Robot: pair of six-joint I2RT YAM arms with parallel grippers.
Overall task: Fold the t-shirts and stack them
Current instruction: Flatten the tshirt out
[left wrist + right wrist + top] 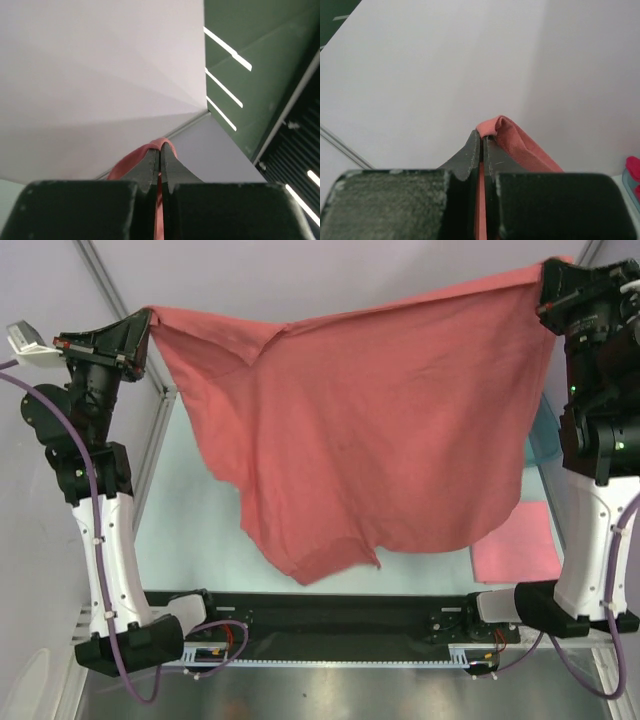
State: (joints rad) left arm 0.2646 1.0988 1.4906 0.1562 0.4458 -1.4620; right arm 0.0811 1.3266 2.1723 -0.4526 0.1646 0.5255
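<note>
Salmon-coral t-shirt (370, 430) hangs spread above the desk (190, 530), stretched between the left hand (148, 320) at its left corner and the right hand (545, 282) at its right corner. A lighter pink t-shirt (515, 540) lies folded on the desk's right side. Left wrist view: the hand's fingers (148, 167) are pinched tight on a fold of the salmon cloth. Right wrist view: that hand is likewise clamped on the cloth's edge.

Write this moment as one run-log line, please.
left gripper: shut on salmon t-shirt corner | right gripper: shut on its other corner | shirt: hangs spread in air | pink t-shirt: flat on table, right
</note>
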